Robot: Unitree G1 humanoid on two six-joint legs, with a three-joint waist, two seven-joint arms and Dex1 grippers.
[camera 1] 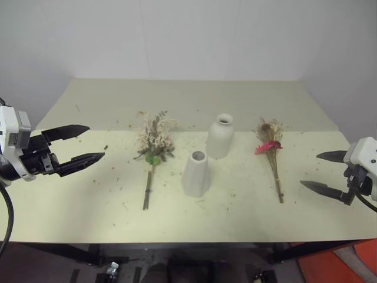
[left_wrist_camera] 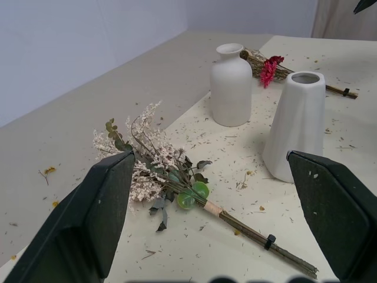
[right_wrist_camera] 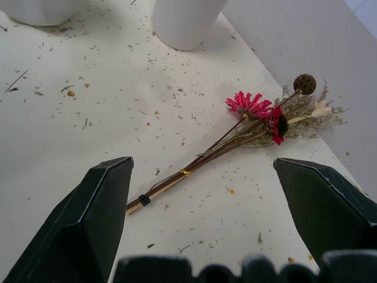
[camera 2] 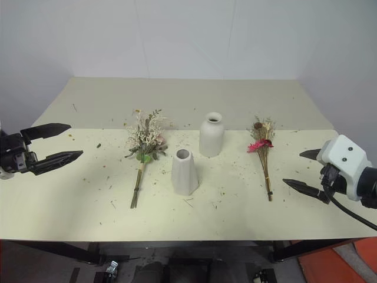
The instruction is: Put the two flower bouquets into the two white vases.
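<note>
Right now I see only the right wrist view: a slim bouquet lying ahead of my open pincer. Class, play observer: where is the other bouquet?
Observer: The bushier bouquet lies flat on the table, beyond both vases, toward the robot's left.
Operator: Are the vases upright?
Observer: Yes. The bottle vase and the tapered vase both stand upright, with nothing in them.
Operator: And the other pincer?
Observer: The left pincer hovers open, left of that bouquet, holding nothing.
</note>
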